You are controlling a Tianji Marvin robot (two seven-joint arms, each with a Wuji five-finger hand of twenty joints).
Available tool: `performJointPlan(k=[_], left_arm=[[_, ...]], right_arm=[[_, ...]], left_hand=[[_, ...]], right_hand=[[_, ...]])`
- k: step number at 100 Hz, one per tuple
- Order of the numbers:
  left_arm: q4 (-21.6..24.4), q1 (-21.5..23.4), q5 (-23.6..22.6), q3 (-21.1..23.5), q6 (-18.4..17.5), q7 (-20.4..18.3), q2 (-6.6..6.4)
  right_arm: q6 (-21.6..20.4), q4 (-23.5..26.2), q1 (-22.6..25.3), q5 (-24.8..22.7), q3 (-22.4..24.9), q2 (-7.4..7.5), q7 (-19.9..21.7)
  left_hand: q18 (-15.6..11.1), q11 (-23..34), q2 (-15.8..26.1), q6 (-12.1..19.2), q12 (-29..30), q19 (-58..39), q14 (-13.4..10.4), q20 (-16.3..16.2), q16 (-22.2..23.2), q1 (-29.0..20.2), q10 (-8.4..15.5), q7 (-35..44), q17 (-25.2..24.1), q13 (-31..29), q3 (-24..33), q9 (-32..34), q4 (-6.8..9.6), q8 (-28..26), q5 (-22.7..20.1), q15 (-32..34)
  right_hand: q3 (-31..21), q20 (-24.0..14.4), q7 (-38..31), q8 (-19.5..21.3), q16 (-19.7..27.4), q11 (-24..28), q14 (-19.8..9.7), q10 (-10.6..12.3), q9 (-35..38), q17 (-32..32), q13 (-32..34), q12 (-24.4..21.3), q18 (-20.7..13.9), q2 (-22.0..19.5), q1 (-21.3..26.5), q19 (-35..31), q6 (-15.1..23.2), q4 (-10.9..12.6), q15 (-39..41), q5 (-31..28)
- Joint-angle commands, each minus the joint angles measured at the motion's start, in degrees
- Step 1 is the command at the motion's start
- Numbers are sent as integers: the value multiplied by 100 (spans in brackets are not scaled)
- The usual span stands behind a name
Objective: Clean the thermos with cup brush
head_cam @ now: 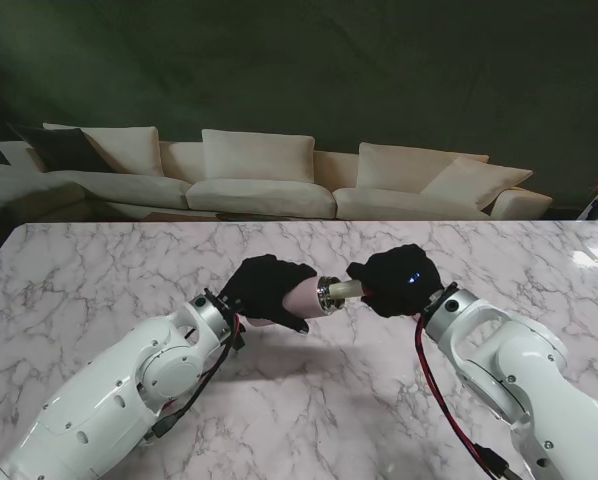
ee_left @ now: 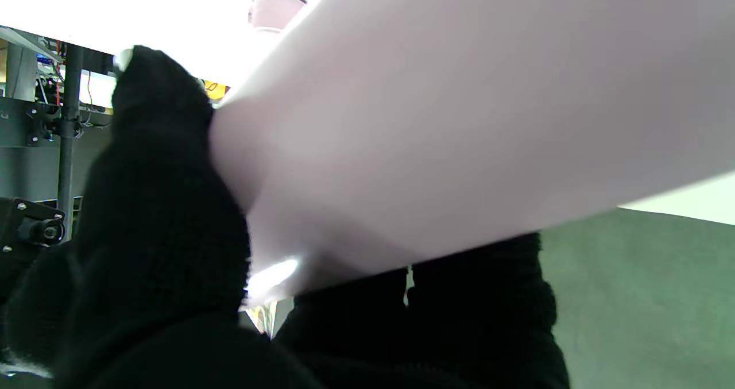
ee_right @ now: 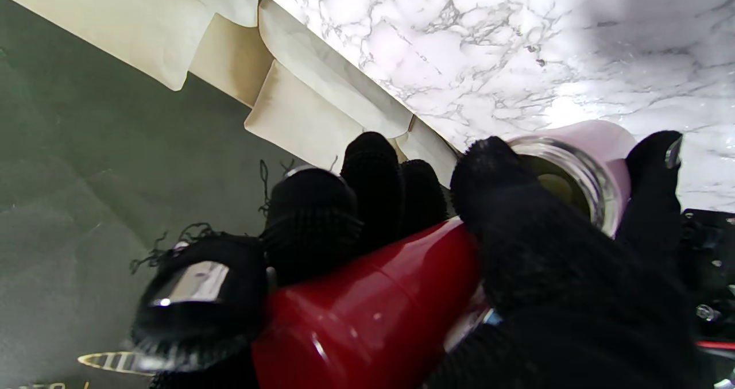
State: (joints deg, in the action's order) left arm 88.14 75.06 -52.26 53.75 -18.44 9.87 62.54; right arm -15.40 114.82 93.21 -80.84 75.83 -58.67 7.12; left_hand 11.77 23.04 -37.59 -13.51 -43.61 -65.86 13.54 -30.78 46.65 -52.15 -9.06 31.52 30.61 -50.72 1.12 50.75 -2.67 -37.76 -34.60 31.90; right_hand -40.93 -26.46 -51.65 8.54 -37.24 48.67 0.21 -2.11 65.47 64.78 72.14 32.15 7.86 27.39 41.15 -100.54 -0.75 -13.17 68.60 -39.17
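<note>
Both black-gloved hands are meeting above the middle of the white grey-veined marble table point(head_cam: 99, 270). The left hand point(head_cam: 264, 288) is wrapping its fingers point(ee_left: 155, 205) around the pale pink cylindrical thermos point(head_cam: 301, 298), holding it lying roughly level, clear of the tabletop, with its steel-rimmed mouth pointing toward the robot's right. In the left wrist view the pink wall point(ee_left: 459, 119) is filling most of the frame, pressed against the glove.

The right hand point(head_cam: 394, 280) is clamping its fingers point(ee_right: 517, 228) around the glossy dark red handle of the cup brush point(ee_right: 373, 314). A pale yellowish section of the brush point(head_cam: 346, 290) is bridging the short gap between that hand and the thermos mouth in the stand view. In the right wrist view the open steel rim point(ee_right: 574, 170) is sitting just beyond the fingertips (a yellowish-green shape is showing inside it, probably the brush head, though the thumb is covering the join).

A cream cushioned sofa point(head_cam: 259, 175) is standing beyond the far edge of the table.
</note>
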Motion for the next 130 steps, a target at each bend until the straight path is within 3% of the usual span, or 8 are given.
performJointPlan(k=[1, 30, 59, 84, 95, 108, 130], left_arm=[[-11, -1, -12, -28, -17, -73, 1], [-26, -66, 54, -157, 13, -73, 20], [-48, -26, -49, -29, -30, -89, -11], [-51, -23, -73, -23, -44, -98, -18], [-59, -23, -81, -27, -44, -106, -23], [-67, -3, -125, 12, -62, -88, -31], [-75, 26, -127, 87, -76, -116, -40]], right_arm=[[55, 75, -30, 45, 10, -5, -4], [36, -255, -401, 144, -398, 25, 265], [-1, 49, -125, 160, -56, 3, 222], [23, 95, -57, 164, 3, 5, 388], [65, 65, -39, 190, 16, 3, 411], [190, 40, 96, 215, 113, -21, 67], [186, 217, 511, 171, 480, -51, -358]], left_hand=[[-418, 312, 2425, 1098, -151, -273, -636, -153, 362, -1891, 576, 748, 95, -380, 2865, 178, 342, -117, -649, 966], [-431, 319, 2417, 1103, -154, -275, -638, -156, 362, -1885, 592, 761, 98, -389, 2864, 188, 348, -123, -657, 974], [-428, 321, 2427, 1104, -157, -269, -642, -157, 360, -1884, 596, 759, 86, -378, 2854, 180, 349, -122, -644, 970], [-425, 321, 2426, 1101, -156, -266, -638, -158, 360, -1891, 594, 764, 78, -368, 2854, 174, 351, -125, -645, 971], [-427, 325, 2431, 1100, -157, -266, -642, -159, 359, -1888, 601, 765, 78, -367, 2852, 176, 350, -126, -642, 971], [-428, 323, 2435, 1100, -154, -258, -644, -157, 356, -1890, 601, 767, 68, -359, 2846, 165, 348, -126, -636, 964], [-440, 337, 2427, 1107, -156, -277, -642, -164, 361, -1891, 594, 784, 101, -390, 2843, 176, 350, -131, -648, 986]], right_hand=[[-673, -11, -131, 17, 12, 138, 115, -165, 186, 188, 332, 19, -397, -777, 786, -657, 237, 117, 136, -139], [-667, -8, -123, 22, 19, 135, 102, -141, 190, 180, 332, 16, -392, -780, 774, -652, 268, 122, 119, -135], [-627, -14, -128, 13, -30, 193, 47, -100, 317, 214, 350, 53, -415, -767, 729, -668, 381, 106, 230, -179], [-625, -264, -414, 295, -343, 871, -649, 162, 534, 311, 370, 817, -794, -790, 747, -1168, 519, 96, 1188, -345], [-691, -293, -567, 707, -506, 1086, -915, 211, 601, 308, 373, 1151, -621, -804, 778, -1232, 637, 102, 1629, -470], [-828, -339, -705, 1043, -600, 1156, -1004, 223, 721, 318, 373, 1289, -543, -762, 769, -1343, 615, 96, 1861, -538], [-963, -397, -789, 1133, -666, 1123, -946, 212, 827, 322, 366, 1274, -430, -713, 750, -1418, 590, 61, 1980, -588]])
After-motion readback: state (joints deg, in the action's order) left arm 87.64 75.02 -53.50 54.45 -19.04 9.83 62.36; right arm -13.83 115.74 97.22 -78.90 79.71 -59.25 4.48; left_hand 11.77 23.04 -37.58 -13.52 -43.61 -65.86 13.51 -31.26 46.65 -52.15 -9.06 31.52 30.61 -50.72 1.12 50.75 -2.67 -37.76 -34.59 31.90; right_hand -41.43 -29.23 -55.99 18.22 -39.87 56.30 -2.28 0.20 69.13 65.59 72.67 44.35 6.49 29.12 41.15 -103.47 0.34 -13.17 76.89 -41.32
